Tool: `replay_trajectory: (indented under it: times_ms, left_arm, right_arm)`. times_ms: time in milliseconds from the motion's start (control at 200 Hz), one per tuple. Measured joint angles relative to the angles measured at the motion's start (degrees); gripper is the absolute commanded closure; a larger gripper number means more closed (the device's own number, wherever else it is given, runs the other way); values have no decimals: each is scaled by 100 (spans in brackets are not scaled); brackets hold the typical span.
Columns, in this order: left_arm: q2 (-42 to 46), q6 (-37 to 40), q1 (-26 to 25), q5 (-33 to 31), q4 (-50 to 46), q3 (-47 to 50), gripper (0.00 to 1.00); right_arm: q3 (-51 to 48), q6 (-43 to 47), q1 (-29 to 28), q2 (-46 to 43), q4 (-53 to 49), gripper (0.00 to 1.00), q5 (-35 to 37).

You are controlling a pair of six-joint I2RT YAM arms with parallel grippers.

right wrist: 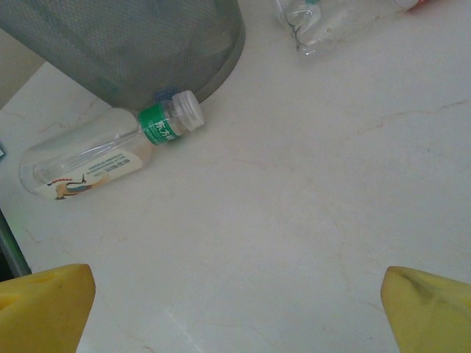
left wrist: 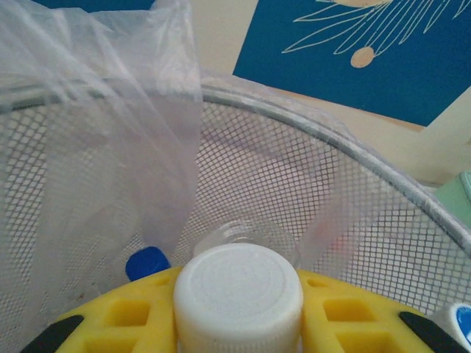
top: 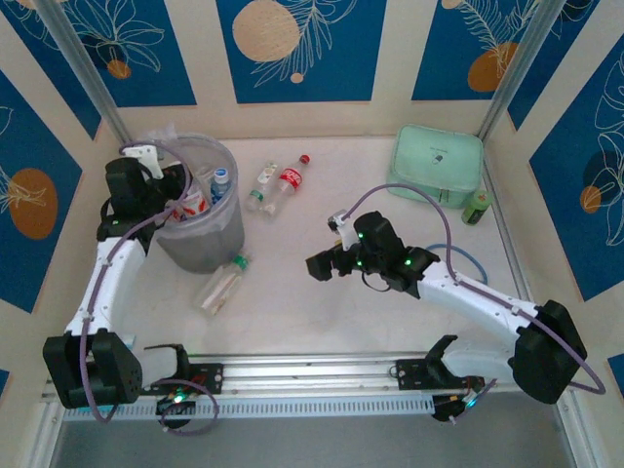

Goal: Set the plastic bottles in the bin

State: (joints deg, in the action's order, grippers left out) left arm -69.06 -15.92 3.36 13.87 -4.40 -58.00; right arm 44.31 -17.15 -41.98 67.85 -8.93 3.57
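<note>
The clear plastic bottle with a white cap [left wrist: 238,290] sits at the lower centre of the left wrist view, clamped between the yellow pads [left wrist: 118,320] of the left gripper [top: 175,200], whose jaws are closed tight on it. Its cap faces the lens, so its long axis runs away from the camera and down into the round grey mesh bin [left wrist: 309,184]. The crinkly clear bag [left wrist: 110,132] and the mesh wall lie beyond it, and a blue cap [left wrist: 147,262] lies to the left of it. I judge that the bottle hangs inside the rim, so letting go should be enough to drop it in.

The top view puts that gripper at the bin's left rim, upper left of the frame, but I cannot tell the held bottle from the others inside. That view adds what is left on the table. A green-banded clear bottle [top: 224,283] lies slanted just below the bin, and a clear bottle [top: 261,185] and a red-labelled bottle [top: 290,180] lie to the bin's right. The right gripper [top: 322,263], at mid-frame with its jaws spread wide and holding nothing, is the nearer one to these. Its wrist view shows the green-banded bottle at upper left, cap end just beside the bin's foot.
</note>
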Motion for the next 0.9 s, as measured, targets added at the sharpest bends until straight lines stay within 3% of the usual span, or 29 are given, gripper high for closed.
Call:
replay_trajectory:
  times_ms: [560,901]
  left_arm:
    - [-531,-289,-1078,-614,1272,337,100]
    - [-769,-444,-2116,-1051,1381,179,100]
  right_arm:
    - [59,-155,387,87,-350,0,251]
    - [59,-238,1147,-461,-673,0,372]
